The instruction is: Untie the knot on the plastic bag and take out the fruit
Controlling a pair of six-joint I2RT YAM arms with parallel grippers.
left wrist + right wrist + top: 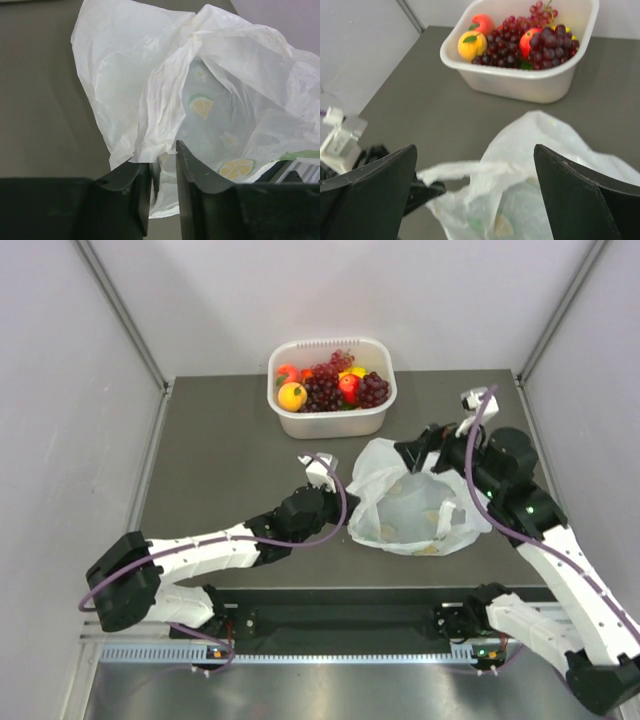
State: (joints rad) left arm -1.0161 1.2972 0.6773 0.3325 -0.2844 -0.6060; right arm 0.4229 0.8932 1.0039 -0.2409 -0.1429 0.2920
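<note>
We see the plastic bag (415, 510) lying at about 4 o'clock on the grey table (230, 460). Its mouth gapes open, and its near edge is close to the table's 6 o'clock rim without reaching it. The left gripper (163, 150) sits at the bag's 9 o'clock edge. Its jaws stand a narrow slit apart with a fold of the thin plastic between them, and we cannot tell whether they pinch it. The right gripper (475, 150) hangs over the bag's 1 o'clock rim, spread wide and holding nothing. The fruit (330, 388) is heaped in the white tub (380, 420) at 12 o'clock, and a band of bare table separates tub and bag. Open surface runs from 8 to 11 o'clock, bounded by the side wall.
</note>
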